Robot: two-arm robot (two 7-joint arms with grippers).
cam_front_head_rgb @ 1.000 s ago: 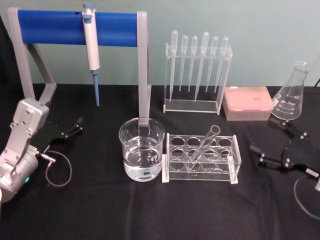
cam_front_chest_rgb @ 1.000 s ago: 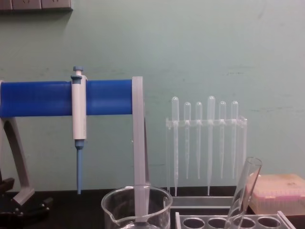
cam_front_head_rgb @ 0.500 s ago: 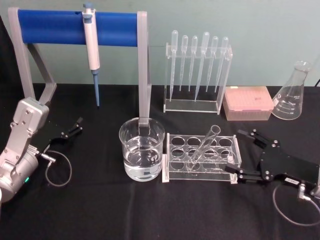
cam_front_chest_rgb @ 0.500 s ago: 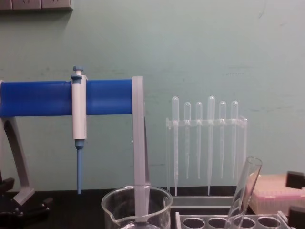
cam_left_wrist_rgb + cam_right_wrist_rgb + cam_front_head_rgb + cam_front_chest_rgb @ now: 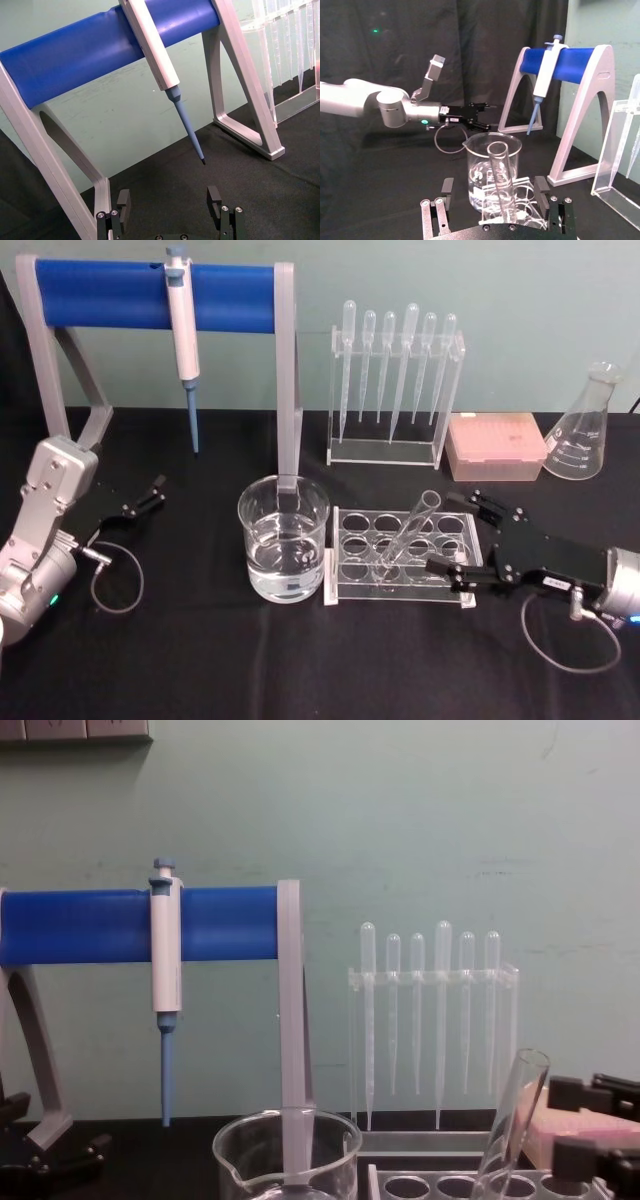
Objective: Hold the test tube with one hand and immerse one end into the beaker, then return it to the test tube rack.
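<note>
The test tube (image 5: 408,535) leans in the clear rack (image 5: 400,593), its open rim up and to the right. The beaker (image 5: 283,540), part full of clear liquid, stands just left of the rack. My right gripper (image 5: 447,535) is open at the rack's right end, its fingertips just right of the tube's upper part and not touching it. In the right wrist view the tube (image 5: 497,170) stands ahead, between the spread fingers (image 5: 541,186), with the beaker (image 5: 492,162) behind it. In the chest view the tube (image 5: 510,1120) stands left of the gripper (image 5: 575,1128). My left gripper (image 5: 140,497) rests open at the far left.
A blue-barred stand (image 5: 150,295) holding a white-and-blue pipettor (image 5: 182,330) rises behind the beaker. A pipette stand (image 5: 395,375), a pink box (image 5: 495,445) and a conical flask (image 5: 580,425) line the back right. A cable loop (image 5: 565,640) trails from the right wrist.
My right gripper has moved left from the table's right side to the rack's right end, close to the tube. The tube, the beaker and the left arm have stayed still.
</note>
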